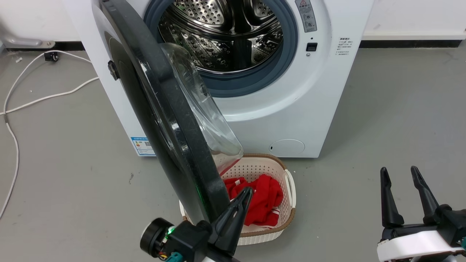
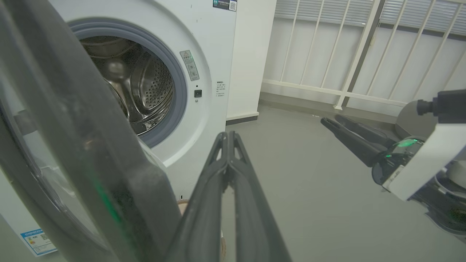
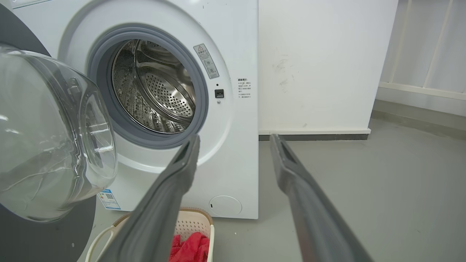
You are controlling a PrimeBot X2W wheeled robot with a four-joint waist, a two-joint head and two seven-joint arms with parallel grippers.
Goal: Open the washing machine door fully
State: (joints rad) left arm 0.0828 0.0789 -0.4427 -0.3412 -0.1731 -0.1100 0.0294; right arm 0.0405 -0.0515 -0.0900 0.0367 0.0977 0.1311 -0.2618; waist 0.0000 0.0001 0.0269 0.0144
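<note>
The washing machine door (image 1: 171, 120) stands swung out from the white washing machine (image 1: 298, 109), its black rim edge-on and its clear glass bowl (image 1: 198, 109) facing the drum (image 1: 225, 32). My left gripper (image 1: 248, 190) is shut with nothing in it and lies close along the inner side of the door's free edge, over the basket. In the left wrist view the left gripper (image 2: 227, 134) sits just right of the door (image 2: 72, 109). My right gripper (image 1: 398, 170) hangs open at the lower right, away from the machine. The right gripper (image 3: 235, 138) faces the machine front (image 3: 236, 47).
A beige perforated basket (image 1: 287, 214) with red cloth (image 1: 265, 200) stands on the floor under the door's free edge. White cables (image 1: 14, 109) trail across the grey floor to the left. A white railing (image 2: 346, 54) runs along the wall to the machine's right.
</note>
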